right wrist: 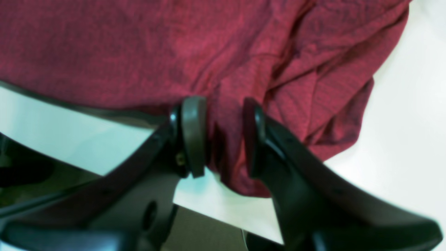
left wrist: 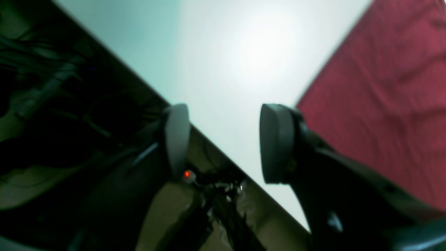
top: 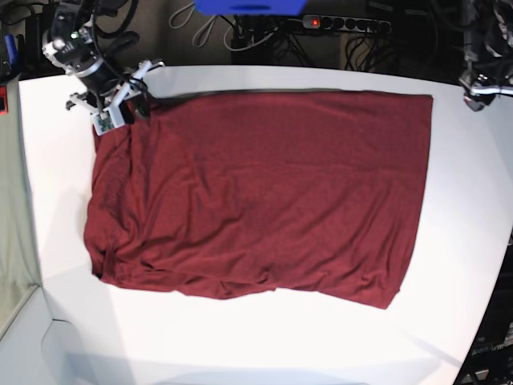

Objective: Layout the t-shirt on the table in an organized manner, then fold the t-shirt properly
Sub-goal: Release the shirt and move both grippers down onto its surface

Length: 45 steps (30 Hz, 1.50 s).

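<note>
The dark maroon t-shirt (top: 256,192) lies spread out on the white table (top: 264,345), wrinkled along its near and left edges. My right gripper (right wrist: 223,136) sits at the shirt's far left corner, by the table's edge. Its jaws stand apart, with a bunched fold of the t-shirt (right wrist: 226,146) lying between the pads. In the base view the right gripper (top: 120,111) is over that same corner. My left gripper (left wrist: 226,143) hangs open over the bare table (left wrist: 226,69) near its edge, with nothing between its fingers. The t-shirt (left wrist: 383,90) lies just to its left in the base view.
Beyond the table's far edge are a power strip (top: 337,24), cables and a blue object (top: 248,6). The table's dark edge (left wrist: 146,87) runs diagonally under the left gripper, with cables and floor below it.
</note>
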Tool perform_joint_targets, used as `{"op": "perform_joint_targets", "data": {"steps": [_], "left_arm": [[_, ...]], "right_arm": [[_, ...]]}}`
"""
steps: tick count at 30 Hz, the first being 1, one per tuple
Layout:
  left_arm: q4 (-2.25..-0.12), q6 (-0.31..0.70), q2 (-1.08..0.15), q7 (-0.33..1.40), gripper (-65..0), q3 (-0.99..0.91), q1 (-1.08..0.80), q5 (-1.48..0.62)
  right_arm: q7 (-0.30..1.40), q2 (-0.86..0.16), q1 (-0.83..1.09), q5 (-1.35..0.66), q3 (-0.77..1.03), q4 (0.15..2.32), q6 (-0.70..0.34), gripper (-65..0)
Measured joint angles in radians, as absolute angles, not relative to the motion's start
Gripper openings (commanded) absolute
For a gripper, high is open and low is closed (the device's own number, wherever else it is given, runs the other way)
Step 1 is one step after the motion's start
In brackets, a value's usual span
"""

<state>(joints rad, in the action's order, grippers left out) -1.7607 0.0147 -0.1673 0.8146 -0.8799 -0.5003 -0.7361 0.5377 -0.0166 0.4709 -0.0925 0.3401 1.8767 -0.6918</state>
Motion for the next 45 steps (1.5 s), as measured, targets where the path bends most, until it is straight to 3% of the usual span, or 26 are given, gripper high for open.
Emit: {"op": "perform_joint_targets", "data": {"steps": [8, 16, 25, 32, 45], "left_arm": [[-1.806, 0.018, -0.166, 0.81, -33.2, -0.907, -0.382, -0.815], [-1.792, 0.019, -0.145, 0.905, -33.3, -0.651, -0.221, -0.834], [-1.51, 0.015, -0.15, 0.905, -33.3, -0.55, -0.047, -0.699], [-1.348, 0.022, -0.155, 0.894, -33.3, -0.549, 0.028, -0.62], [-1.13, 0.054, -0.156, 0.513, -33.3, -0.443, 0.107, -0.599]], "right_arm": [[0.551, -0.033, 0.411, -0.087, 0.409, 1.877, -0.694, -45.6], [0.557, -0.036, 0.371, -0.084, 0.548, 1.873, -0.692, -45.6], [0.555, -0.004, 0.26, -0.087, 0.498, 1.84, -0.696, -45.6], [0.557, -0.002, 0.129, -0.086, 0.388, 1.668, -0.695, -45.9], [0.518, -0.078, -0.188, -0.105, 0.318, 1.164, -0.695, -46.0]]}}
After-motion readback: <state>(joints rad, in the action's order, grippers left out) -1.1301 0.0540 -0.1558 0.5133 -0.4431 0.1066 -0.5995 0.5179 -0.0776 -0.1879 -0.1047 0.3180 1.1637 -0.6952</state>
